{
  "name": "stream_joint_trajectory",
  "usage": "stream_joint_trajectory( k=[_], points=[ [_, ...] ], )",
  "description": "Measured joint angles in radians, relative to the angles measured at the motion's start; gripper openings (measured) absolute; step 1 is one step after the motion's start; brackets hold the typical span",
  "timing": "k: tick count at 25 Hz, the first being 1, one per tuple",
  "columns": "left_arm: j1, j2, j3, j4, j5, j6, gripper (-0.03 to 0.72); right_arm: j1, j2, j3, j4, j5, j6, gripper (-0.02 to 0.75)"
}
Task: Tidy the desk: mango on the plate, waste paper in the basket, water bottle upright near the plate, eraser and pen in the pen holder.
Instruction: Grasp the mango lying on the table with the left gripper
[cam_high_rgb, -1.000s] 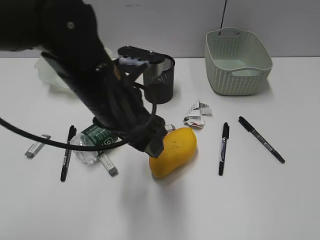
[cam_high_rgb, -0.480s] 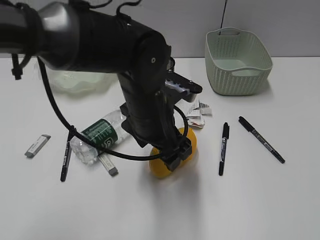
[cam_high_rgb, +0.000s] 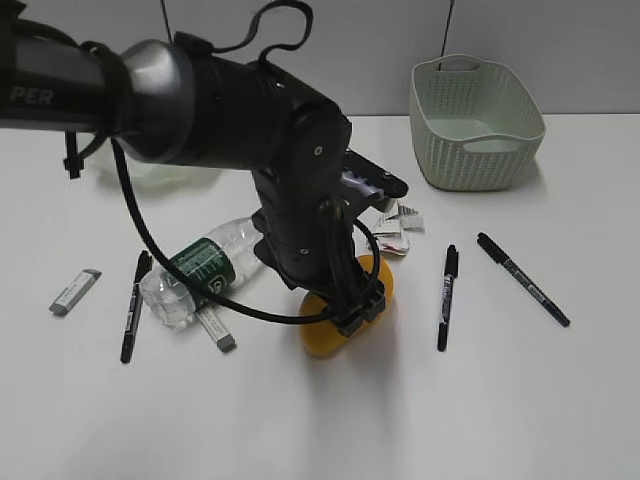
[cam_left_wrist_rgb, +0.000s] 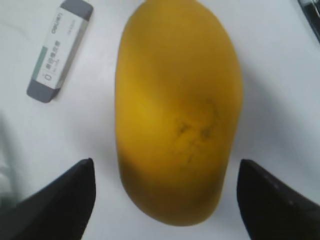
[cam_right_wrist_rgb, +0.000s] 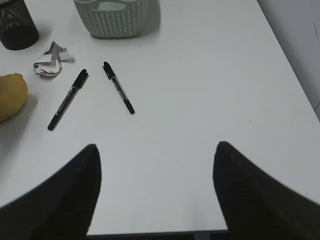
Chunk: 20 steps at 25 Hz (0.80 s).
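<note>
The yellow-orange mango (cam_high_rgb: 328, 338) lies on the white desk (cam_high_rgb: 420, 400), also seen in the left wrist view (cam_left_wrist_rgb: 177, 100) and the right wrist view (cam_right_wrist_rgb: 10, 95). My left gripper (cam_high_rgb: 356, 303) is open, low over it, with a finger on each side of the mango's end (cam_left_wrist_rgb: 166, 165), not touching. My right gripper (cam_right_wrist_rgb: 157, 146) is open and empty above bare desk. The water bottle (cam_high_rgb: 200, 268) lies on its side. The waste paper (cam_high_rgb: 395, 228) lies beside the mango. The plate (cam_high_rgb: 170, 176) is mostly hidden behind the left arm. The pen holder (cam_right_wrist_rgb: 17, 25) is hidden in the exterior view.
The green basket (cam_high_rgb: 476, 125) stands at the back right. Two black pens (cam_high_rgb: 446, 295) (cam_high_rgb: 522, 278) lie right of the mango, and one (cam_high_rgb: 132, 305) lies left of the bottle. Erasers (cam_high_rgb: 215, 328) lie at the far left (cam_high_rgb: 76, 291) and by the bottle.
The left arm swung right and down over the mango. Its open gripper now straddles the mango's end. The objects on the desk have not moved.
</note>
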<state>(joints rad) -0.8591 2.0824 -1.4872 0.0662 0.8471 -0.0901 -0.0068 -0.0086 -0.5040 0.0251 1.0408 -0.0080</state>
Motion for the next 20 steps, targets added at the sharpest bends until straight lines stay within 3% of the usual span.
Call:
stream_joint_trajectory(
  k=[11, 14, 16, 20],
  points=[
    [0.001, 0.070, 0.000, 0.007, -0.052, -0.007, 0.678, 0.000, 0.000, 0.000, 0.000, 0.000, 0.000, 0.550],
    [0.001, 0.070, 0.000, 0.007, -0.079, -0.007, 0.637, 0.000, 0.000, 0.000, 0.000, 0.000, 0.000, 0.550],
    [0.001, 0.070, 0.000, 0.006, -0.081, -0.007, 0.568, 0.000, 0.000, 0.000, 0.000, 0.000, 0.000, 0.550],
    [0.001, 0.070, 0.000, 0.006, -0.080, -0.007, 0.557, 0.000, 0.000, 0.000, 0.000, 0.000, 0.000, 0.550]
  ],
)
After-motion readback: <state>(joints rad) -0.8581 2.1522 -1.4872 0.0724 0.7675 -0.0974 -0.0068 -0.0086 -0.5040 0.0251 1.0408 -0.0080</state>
